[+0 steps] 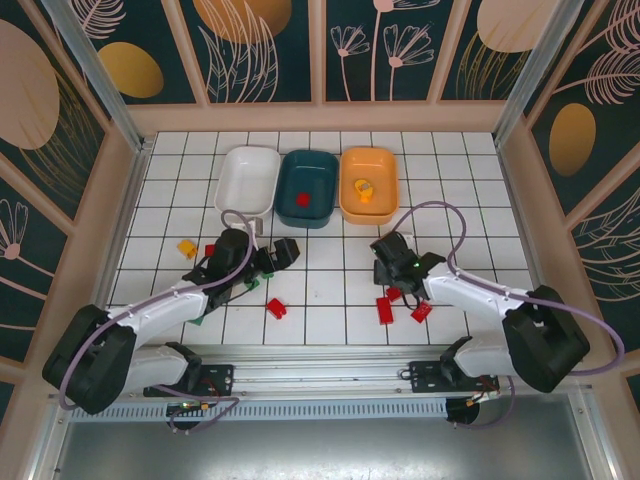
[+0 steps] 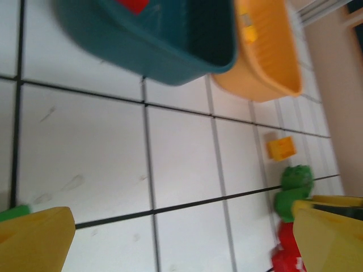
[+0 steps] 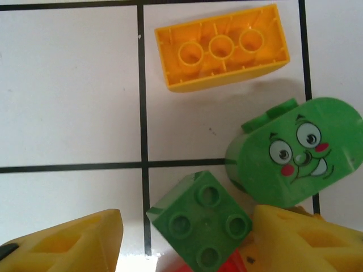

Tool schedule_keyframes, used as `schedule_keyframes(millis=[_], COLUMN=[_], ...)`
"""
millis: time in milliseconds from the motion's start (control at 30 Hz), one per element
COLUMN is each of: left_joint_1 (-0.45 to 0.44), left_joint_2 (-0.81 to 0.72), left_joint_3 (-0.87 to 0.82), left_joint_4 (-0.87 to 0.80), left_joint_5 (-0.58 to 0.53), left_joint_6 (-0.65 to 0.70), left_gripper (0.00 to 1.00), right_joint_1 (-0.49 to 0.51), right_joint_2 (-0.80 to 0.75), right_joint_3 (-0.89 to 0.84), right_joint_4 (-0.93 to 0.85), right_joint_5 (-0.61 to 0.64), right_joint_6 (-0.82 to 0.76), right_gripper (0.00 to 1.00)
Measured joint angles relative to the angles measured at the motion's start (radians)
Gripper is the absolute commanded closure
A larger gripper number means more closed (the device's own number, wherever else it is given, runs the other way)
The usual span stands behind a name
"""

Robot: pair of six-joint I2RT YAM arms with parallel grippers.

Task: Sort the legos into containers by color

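Three containers stand in a row at the back: white (image 1: 248, 178), teal (image 1: 307, 187) holding a red lego (image 1: 303, 198), and orange (image 1: 368, 184) holding a yellow one (image 1: 365, 188). My left gripper (image 1: 278, 255) is open over bare tiles (image 2: 181, 238), below the teal tray (image 2: 170, 51). My right gripper (image 1: 385, 258) is open around a green square lego (image 3: 199, 221). Its right finger (image 3: 306, 238) touches the brick and its left finger (image 3: 62, 243) stands apart. A green face piece (image 3: 295, 153) and an upturned orange brick (image 3: 221, 48) lie just beyond.
Loose legos lie on the tiles: yellow (image 1: 186, 248) and red (image 1: 211, 250) at the left, red (image 1: 277, 309) in the middle, three red (image 1: 384, 310) (image 1: 421, 312) by the right arm. Wooden walls (image 1: 130, 200) ring the floor.
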Motion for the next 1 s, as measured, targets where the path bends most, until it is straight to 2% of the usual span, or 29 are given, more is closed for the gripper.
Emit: schedule_keyframes(millis=[267, 600, 667, 767, 833, 1000], left_joint_1=[0.0, 0.0, 0.0, 0.0, 0.0, 0.0], left_joint_2=[-0.01, -0.011, -0.016, -0.031, -0.044, -0.103], left_joint_3=[0.006, 0.006, 0.006, 0.006, 0.006, 0.005], left_joint_4=[0.042, 0.042, 0.041, 0.041, 0.04, 0.014], left_joint_5=[0.026, 0.029, 0.029, 0.029, 0.027, -0.012], left_joint_6=[-0.003, -0.003, -0.003, -0.003, -0.003, -0.008], left_gripper=[0.01, 0.02, 0.01, 0.01, 0.01, 0.01], right_joint_1=[0.041, 0.026, 0.024, 0.023, 0.023, 0.023], right_joint_2=[0.079, 0.122, 0.14, 0.15, 0.147, 0.123], right_joint_3=[0.026, 0.056, 0.058, 0.058, 0.061, 0.097], right_joint_4=[-0.005, 0.042, 0.056, 0.071, 0.076, 0.079], right_joint_5=[0.02, 0.037, 0.032, 0.022, 0.019, 0.014], right_joint_6=[0.0, -0.016, -0.022, -0.028, -0.031, -0.04], right_gripper=[0.47, 0.44, 0.49, 0.7, 0.79, 0.88])
